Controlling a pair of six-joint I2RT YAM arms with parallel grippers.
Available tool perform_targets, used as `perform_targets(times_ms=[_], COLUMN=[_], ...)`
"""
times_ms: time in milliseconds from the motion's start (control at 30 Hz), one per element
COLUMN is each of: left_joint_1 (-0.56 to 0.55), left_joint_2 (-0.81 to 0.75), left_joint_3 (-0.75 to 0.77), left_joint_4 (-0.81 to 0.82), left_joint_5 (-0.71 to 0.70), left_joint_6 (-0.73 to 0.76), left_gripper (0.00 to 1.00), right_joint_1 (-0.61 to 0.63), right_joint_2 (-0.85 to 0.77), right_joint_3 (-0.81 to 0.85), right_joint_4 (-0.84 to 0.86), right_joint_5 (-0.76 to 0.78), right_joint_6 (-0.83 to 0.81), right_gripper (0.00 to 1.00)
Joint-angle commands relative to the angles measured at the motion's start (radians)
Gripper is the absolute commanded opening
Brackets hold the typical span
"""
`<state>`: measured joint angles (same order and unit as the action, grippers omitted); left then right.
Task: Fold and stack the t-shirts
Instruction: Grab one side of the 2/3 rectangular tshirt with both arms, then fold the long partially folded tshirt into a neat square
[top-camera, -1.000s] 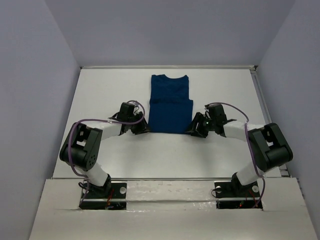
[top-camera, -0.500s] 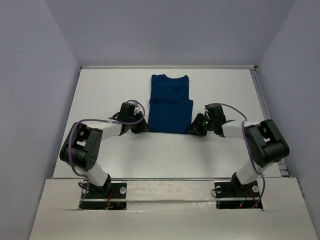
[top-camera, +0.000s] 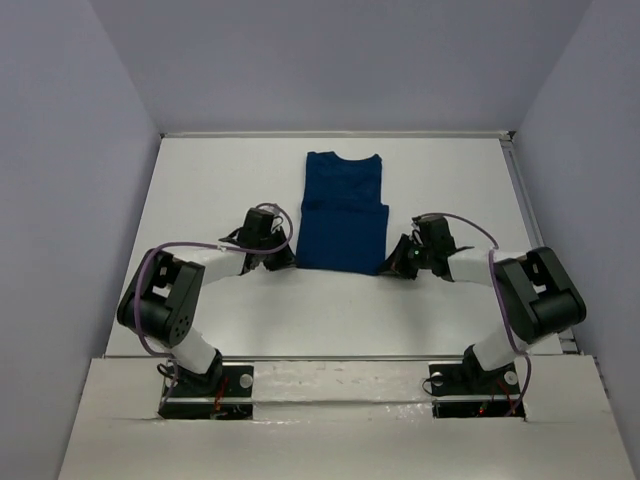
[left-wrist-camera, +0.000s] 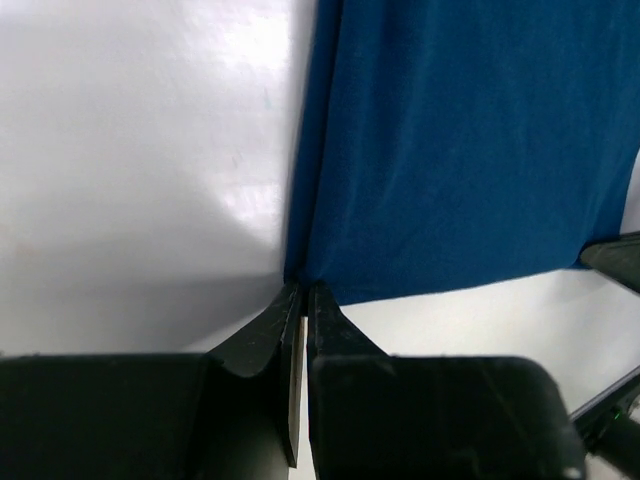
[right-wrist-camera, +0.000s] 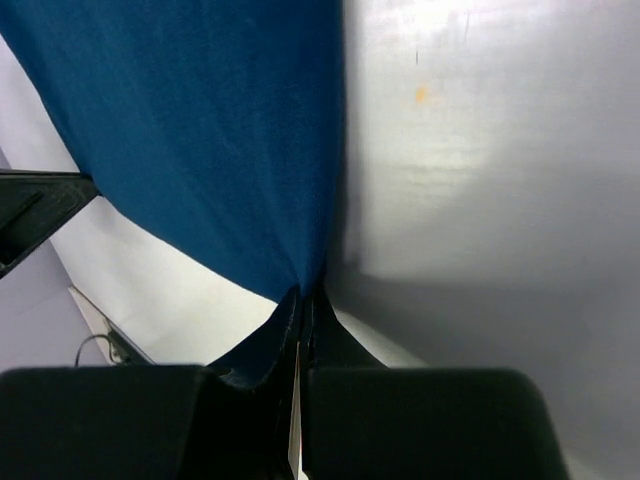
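The t-shirt (top-camera: 343, 215) lies flat on the white desk (top-camera: 200, 200), in the middle of its width and towards the far side. It is dark blue and folded into a narrow upright strip, with the collar at the far end and the hem nearest the arms. A crosswise edge runs across it about halfway down, and the near half is slightly wider than the far half. No print shows on the upper face.

Both arms reach in low over the desk, one towards each near corner of the t-shirt. The left claw (top-camera: 291, 263) is at the near left corner. In the left wrist view its two black fingers (left-wrist-camera: 262, 335) are pressed together, and the corner of the cloth runs down into their tips, so it is closed on the cloth. The right claw (top-camera: 386, 268) is at the near right corner. In the right wrist view its fingers (right-wrist-camera: 255, 350) meet as well, with the cloth drawn to a point between the tips, so it is also clamped on the cloth.

Each wrist view shows the other claw at the far edge of the hem. Between the two claws the hem lies on the desk.
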<state>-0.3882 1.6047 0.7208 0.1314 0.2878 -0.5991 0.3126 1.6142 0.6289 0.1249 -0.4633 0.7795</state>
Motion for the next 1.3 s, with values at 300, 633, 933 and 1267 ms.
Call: perform_targets(times_ms=[300,633,933,1267], left_joint_1=[-0.310,-0.220,0.051,0.104], left_joint_2=[-0.735,-0.559,-0.281,0.180], left_joint_3=[-0.206,0.253,0.413,0.658], left_joint_4=[-0.505,-0.627,-0.439,-0.354], left_joint_5=[-0.070,-0.234,-0.170,-0.148], left_joint_6=[-0.247,-0.085,0.059,0.120], left_gripper=[0.00,0.00,0.00,0.00], right_joint_1=[0.092,0.082,-0.012,-0.064], right_joint_2=[-0.743,-0.475,0.053,0.440], right_joint_3=[-0.131,0.383,0.778,1.058], right_joint_4=[-0.641,-0.794,-0.682,-0.665], right_joint_5=[-0.009,0.193,0.132,0.127], right_joint_6=[-0.011,-0.190,-0.295,-0.305], right_gripper=[0.00,0.00,0.00,0.00])
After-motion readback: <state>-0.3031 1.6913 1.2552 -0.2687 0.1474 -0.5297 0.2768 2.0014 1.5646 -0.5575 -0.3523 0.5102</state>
